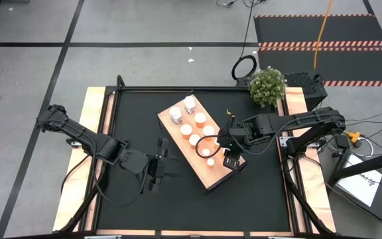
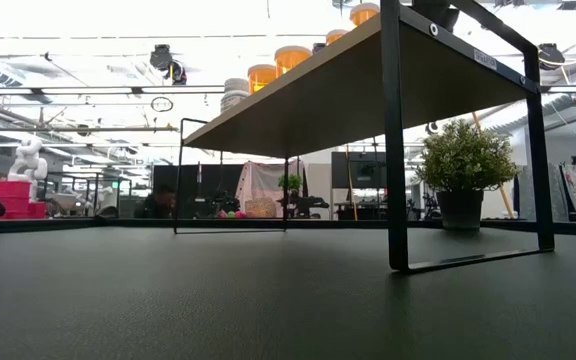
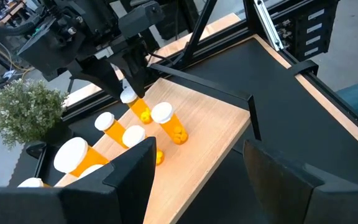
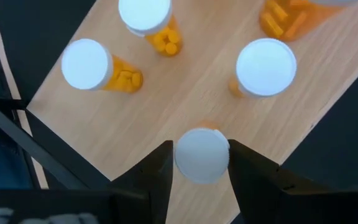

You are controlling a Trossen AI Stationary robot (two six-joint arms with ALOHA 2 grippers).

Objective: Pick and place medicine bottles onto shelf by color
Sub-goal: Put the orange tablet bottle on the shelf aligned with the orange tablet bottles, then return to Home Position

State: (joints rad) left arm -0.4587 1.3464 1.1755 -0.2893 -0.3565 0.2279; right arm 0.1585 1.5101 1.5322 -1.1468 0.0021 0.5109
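Light-wood shelf (image 1: 214,174) sits on a black frame in the middle of the black table (image 1: 138,206), its long axis running diagonally from the far left toward the near right in the high view. Along it, medicine bottles all stand upright, caps up: white ones (image 1: 176,114) at the far end, orange-bodied ones (image 1: 199,119) in the middle, tiny orange ones (image 1: 210,161) nearer the near end. Right gripper (image 1: 212,143) is poised over the shelf, pointing down, its fingers (image 4: 157,163) either side of a tiny white-capped bottle (image 4: 202,155) standing on the wood; whether they press it, one cannot tell. Left gripper (image 1: 156,167) hovers over bare table beside the shelf, fingers parted, holding nothing.
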